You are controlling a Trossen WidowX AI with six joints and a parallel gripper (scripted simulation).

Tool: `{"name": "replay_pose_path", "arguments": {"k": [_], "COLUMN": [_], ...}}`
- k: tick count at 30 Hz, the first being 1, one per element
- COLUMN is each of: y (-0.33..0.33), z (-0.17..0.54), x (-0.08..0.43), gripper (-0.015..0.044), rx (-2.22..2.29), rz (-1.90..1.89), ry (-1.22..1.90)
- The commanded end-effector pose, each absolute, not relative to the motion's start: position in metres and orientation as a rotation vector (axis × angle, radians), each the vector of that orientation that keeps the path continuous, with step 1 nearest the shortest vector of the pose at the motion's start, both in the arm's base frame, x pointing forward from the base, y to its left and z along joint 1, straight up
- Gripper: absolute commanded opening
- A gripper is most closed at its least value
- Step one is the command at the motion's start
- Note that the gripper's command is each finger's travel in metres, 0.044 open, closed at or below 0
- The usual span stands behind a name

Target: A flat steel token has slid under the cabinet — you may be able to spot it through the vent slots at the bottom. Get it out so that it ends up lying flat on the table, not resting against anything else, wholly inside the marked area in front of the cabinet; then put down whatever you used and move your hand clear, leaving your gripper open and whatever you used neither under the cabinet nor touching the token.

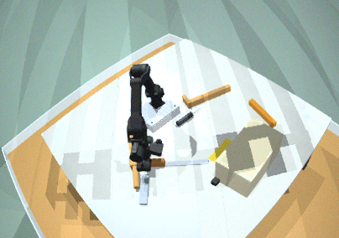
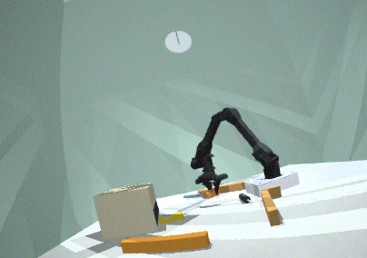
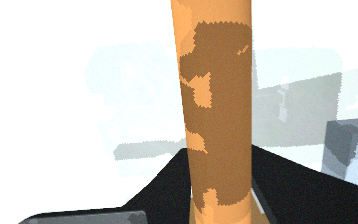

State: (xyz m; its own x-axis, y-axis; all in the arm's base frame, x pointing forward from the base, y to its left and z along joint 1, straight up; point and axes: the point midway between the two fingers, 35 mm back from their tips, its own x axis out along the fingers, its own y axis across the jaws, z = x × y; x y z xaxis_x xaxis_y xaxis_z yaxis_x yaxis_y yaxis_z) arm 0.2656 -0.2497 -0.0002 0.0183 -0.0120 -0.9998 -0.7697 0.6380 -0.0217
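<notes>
My gripper [image 1: 149, 163] [image 2: 213, 189] [image 3: 214, 152] is shut on the orange handle [image 1: 159, 162] [image 2: 210, 194] [image 3: 220, 115] of a long tool, low at the table. The tool's thin pale blade [image 1: 185, 162] [image 2: 192, 204] reaches toward the cabinet; its tip is by the yellow marked area. The beige cabinet [image 1: 235, 159] [image 2: 124, 213] stands on the right in the top view and on the left in the exterior view. The yellow marked area [image 1: 220, 150] [image 2: 173, 218] lies at its front. I cannot make out the steel token; the space under the cabinet is hidden.
An orange piece [image 1: 136, 178] and a grey bar [image 1: 143, 193] lie near the gripper. A dark-handled screwdriver [image 1: 184, 119] [image 2: 244, 198] and an orange L-shaped piece [image 1: 210, 96] [image 2: 270, 209] lie near the arm's base. An orange bar [image 1: 262, 112] [image 2: 165, 243] and a small black block [image 1: 215, 181] are near the cabinet.
</notes>
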Motion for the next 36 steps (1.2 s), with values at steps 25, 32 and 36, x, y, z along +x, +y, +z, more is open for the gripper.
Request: {"name": "replay_pose_path", "arguments": {"k": [25,32,36], "y": [-0.269,-0.273,-0.276], "z": [0.003,0.003,0.004], "x": [0.279,0.282,0.284], "gripper": [0.0000,0.0000,0.0000], "rx": [-0.707,-0.707,-0.708], "rz": [0.663,0.663,0.663], "ry": [1.442,1.442,1.442]}}
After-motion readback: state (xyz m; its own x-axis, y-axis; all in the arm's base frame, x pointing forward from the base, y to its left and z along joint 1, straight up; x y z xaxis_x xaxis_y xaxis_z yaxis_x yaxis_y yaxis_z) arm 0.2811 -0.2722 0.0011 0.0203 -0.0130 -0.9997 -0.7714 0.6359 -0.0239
